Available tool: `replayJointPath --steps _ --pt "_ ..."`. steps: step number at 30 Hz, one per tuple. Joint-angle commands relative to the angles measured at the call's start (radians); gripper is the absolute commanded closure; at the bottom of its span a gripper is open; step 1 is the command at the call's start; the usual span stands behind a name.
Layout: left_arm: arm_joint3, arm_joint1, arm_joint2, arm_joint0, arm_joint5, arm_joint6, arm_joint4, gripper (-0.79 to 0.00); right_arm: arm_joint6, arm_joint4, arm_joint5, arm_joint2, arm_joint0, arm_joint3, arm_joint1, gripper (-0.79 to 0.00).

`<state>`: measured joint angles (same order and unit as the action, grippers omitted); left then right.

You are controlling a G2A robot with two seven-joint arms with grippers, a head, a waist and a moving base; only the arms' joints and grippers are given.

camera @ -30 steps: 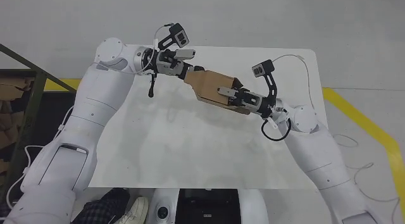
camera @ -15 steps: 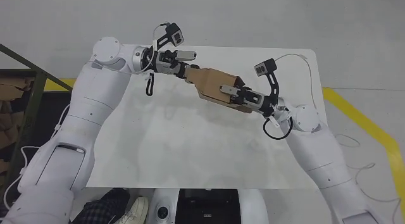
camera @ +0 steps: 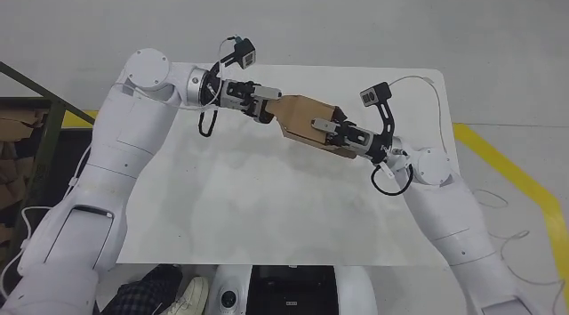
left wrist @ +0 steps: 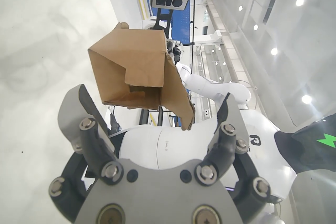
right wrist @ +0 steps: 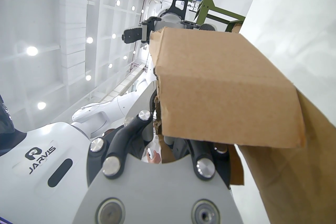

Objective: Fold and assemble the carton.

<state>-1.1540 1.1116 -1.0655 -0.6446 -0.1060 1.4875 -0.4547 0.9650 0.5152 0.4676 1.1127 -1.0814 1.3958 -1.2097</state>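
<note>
The brown carton (camera: 305, 119) hangs above the white table (camera: 267, 208), between the two arms. The right gripper (camera: 336, 133) pinches its wall at one end. At the other end the left gripper (left wrist: 155, 101) is spread wide, with a loose flap dangling between its fingers. The carton's long axis runs from gripper to gripper, and its half-folded end faces the left one.

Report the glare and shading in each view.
Top view: even light, no glare on the table. Left wrist view: ceiling lamps flare white; the carton is shaded inside its open end. Right wrist view: lamps flare too; carton faces evenly lit.
</note>
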Motion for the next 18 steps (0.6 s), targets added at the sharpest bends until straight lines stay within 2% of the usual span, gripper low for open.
replayJointPath --steps 1,6,18 --pt "-0.014 -0.004 0.0 -0.004 0.005 -0.011 0.027 -0.785 0.001 0.0 -0.001 0.001 0.0 0.001 0.0 0.0" --pt "-0.032 -0.011 -0.002 -0.012 0.022 -0.032 0.068 -0.785 0.004 0.005 -0.001 0.007 -0.002 0.008 0.001 0.0" --pt "-0.001 -0.012 0.022 -0.005 0.028 -0.062 0.103 -0.785 0.012 0.013 -0.001 0.018 -0.014 0.037 0.003 0.0"
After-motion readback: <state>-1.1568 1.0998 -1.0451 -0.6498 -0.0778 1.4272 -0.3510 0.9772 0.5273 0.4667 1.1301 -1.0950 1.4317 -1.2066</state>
